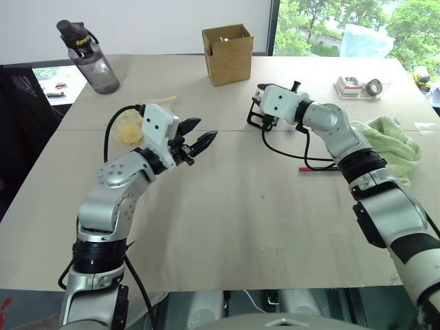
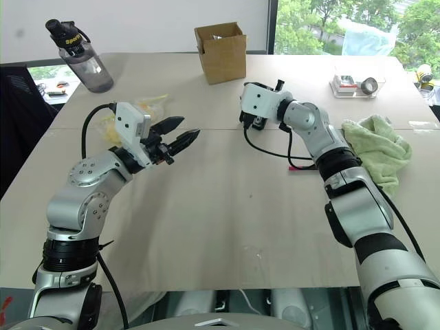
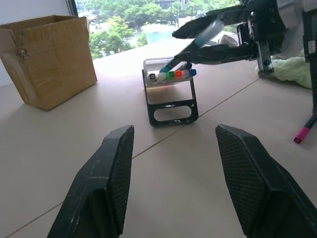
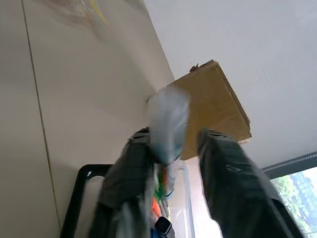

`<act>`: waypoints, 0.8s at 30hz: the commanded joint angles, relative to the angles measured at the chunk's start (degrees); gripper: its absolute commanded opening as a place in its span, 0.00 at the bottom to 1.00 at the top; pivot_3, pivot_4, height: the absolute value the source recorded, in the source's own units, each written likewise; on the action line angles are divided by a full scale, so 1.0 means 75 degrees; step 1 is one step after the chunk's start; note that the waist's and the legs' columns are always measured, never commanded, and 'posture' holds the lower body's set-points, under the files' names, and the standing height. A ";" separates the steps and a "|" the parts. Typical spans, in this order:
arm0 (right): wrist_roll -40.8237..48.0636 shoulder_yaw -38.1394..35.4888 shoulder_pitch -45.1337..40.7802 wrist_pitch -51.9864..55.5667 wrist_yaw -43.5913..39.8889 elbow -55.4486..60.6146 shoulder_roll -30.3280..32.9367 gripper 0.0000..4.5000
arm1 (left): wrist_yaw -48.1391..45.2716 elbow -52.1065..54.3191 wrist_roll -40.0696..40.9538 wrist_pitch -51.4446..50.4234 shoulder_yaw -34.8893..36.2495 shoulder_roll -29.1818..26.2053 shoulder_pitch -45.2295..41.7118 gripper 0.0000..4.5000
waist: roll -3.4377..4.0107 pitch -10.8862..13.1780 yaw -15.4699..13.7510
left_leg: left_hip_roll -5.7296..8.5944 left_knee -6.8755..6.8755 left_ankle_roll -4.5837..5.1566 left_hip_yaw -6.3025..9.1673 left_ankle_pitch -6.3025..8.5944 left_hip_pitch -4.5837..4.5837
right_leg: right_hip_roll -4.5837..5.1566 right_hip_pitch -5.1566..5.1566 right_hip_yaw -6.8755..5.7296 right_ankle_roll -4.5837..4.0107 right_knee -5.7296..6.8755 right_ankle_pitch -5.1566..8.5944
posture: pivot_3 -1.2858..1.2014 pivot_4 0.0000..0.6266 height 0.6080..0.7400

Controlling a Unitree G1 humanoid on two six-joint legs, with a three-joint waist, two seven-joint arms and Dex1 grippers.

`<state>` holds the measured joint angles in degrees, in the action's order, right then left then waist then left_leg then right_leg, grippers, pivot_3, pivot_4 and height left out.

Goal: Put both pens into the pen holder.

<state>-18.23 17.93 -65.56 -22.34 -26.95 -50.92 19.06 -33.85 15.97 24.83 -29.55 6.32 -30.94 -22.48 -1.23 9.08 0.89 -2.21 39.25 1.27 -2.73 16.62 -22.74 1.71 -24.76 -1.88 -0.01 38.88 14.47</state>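
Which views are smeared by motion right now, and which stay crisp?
Right wrist view: the light-blue-ended pen between the right gripper's fingers is a pale smear. Left wrist view: the same pen is blurred, while the pen holder and cardboard box stay sharp. Head views: crisp.

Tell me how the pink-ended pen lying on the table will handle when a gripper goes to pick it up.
The pink-ended pen looks slim and round, so a nudge would probably roll it across the smooth table. Lying flat, it leaves little height for fingers; a grip may slip off. It looks rigid and light, so once pinched it should lift without sagging.
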 commanded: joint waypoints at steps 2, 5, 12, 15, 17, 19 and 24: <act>-0.0082 -0.0128 -0.0403 -0.0004 0.0327 -0.0220 -0.0133 0.82 | 0.0107 0.0182 -0.0001 0.0046 0.0084 0.0015 -0.0200 0.60 | 0.0000 0.0000 -0.0003 | 0.0000 0.0000 0.0000 0.0000 0.0000 0.0000 | 0.0000 0.0000 0.0000 0.0000 0.0000 0.0000 | 0.52 0.24 0.97; -0.0021 -0.0217 -0.0409 -0.0069 0.0372 -0.0169 -0.0134 0.99 | 0.0111 0.0187 0.0009 0.0035 0.0111 -0.0002 -0.0196 0.60 | 0.0000 0.0000 -0.0003 | 0.0000 0.0000 0.0000 -0.0001 0.0000 -0.0001 | 0.0002 0.0000 0.0000 0.0000 -0.0001 0.0000 | 0.52 0.24 0.97; 0.1309 -0.0854 0.0415 0.0490 -0.1168 0.1371 0.0312 0.99 | 0.0125 0.0207 0.0028 -0.0009 0.0097 -0.0011 -0.0254 0.60 | 0.0000 0.0000 -0.0023 | 0.0000 0.0000 -0.0001 0.0001 0.0000 -0.0001 | 0.0002 0.0000 -0.0001 0.0000 -0.0002 0.0000 | 0.52 0.24 0.97; 0.2334 -0.1193 0.0981 0.1759 -0.2695 0.2635 0.0844 0.99 | -0.0021 0.0209 0.0121 0.0020 0.0060 0.0008 -0.0272 0.60 | 0.0000 0.0000 -0.0060 | 0.0001 0.0001 0.0000 0.0003 0.0000 -0.0007 | 0.0006 0.0002 -0.0006 0.0002 -0.0004 -0.0001 | 0.52 0.24 0.97; 0.2992 -0.1280 0.1448 0.3181 -0.4021 0.3414 0.1561 0.99 | -0.0248 0.0257 0.0236 0.0036 -0.0029 0.0018 -0.0229 0.60 | 0.0001 0.0000 -0.0081 | 0.0003 0.0003 0.0002 0.0001 0.0001 -0.0008 | 0.0011 0.0002 -0.0006 0.0002 -0.0003 -0.0001 | 0.52 0.24 0.97; 0.3330 -0.1275 0.1864 0.4367 -0.4876 0.3882 0.2234 0.99 | -0.0483 0.0312 0.0467 -0.0210 -0.0107 0.0017 -0.0178 0.60 | 0.0001 0.0001 -0.0099 | 0.0005 0.0004 0.0004 0.0004 0.0002 -0.0009 | 0.0015 0.0004 -0.0010 0.0002 -0.0004 -0.0001 | 0.52 0.24 0.97; 0.2534 -0.0746 0.2315 0.4416 -0.5619 0.3267 0.3550 0.99 | -0.1302 0.0506 0.0700 -0.0731 -0.0551 -0.0481 0.0064 0.60 | 0.0005 0.0003 -0.0034 | 0.0008 0.0003 0.0024 0.0001 0.0013 0.0000 | 0.0013 0.0005 -0.0007 0.0002 -0.0001 -0.0001 | 0.52 0.24 0.97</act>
<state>3.18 11.62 -47.85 12.80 -67.02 -26.09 43.29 -41.40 17.21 29.41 -34.50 2.64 -33.11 -22.31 -1.20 9.10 0.63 -2.15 39.27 1.45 -2.73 16.72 -22.73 1.78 -24.72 -1.92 0.00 38.88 14.46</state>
